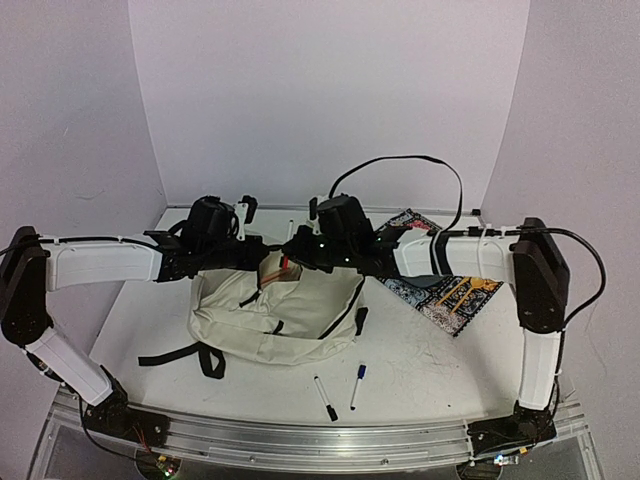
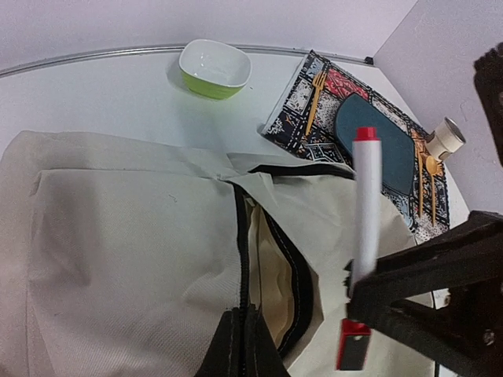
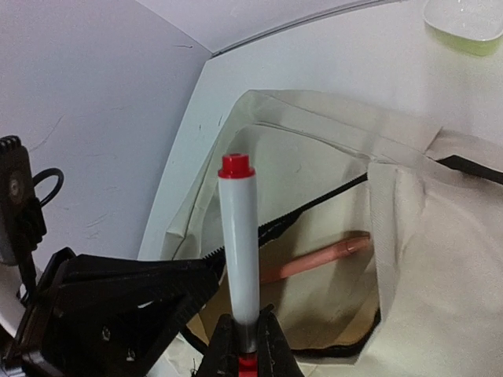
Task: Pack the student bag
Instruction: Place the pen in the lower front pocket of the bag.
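Mouth of bag (image 2: 118,236) held open, left pincer (image 2: 242,334) pinching lip; right pincer (image 3: 245,349) pinches marker (image 3: 239,251): aim into gap, release low.

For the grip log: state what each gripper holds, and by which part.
Right gripper holds the marker near its lower end. Left gripper pinches the bag by its opening's zipper edge.

A lime-green bowl (image 2: 214,69) sits near a patterned mat (image 2: 295,118) bearing a dark blue plate (image 2: 376,141) and a yellowish fork (image 2: 317,93).
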You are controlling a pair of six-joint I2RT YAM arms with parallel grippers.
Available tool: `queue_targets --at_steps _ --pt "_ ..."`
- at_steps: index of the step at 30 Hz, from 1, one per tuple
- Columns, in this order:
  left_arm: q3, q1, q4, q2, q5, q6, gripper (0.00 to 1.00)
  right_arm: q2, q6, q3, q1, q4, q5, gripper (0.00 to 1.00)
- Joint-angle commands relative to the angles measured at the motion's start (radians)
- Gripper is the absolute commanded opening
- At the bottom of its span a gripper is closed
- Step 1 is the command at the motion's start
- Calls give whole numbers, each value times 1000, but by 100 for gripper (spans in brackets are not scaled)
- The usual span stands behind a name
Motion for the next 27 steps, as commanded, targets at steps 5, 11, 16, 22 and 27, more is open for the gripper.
queue_targets --at_steps 5,11,16,22,27 --pt "45 0 69 -37 64 -7 0 143 84 117 0 85 -107 0" --pt "52 0 70 -38 51 -20 0 187 128 112 -1 116 -132 0" --pt "61 0 70 -31 36 -28 0 212 133 128 0 119 -171 0" --pt "69 0 70 -26 29 -21 0 245 105 189 1 70 -240 3" --pt "69 1 69 -37 -44 -18 0 239 90 188 7 49 -265 4"
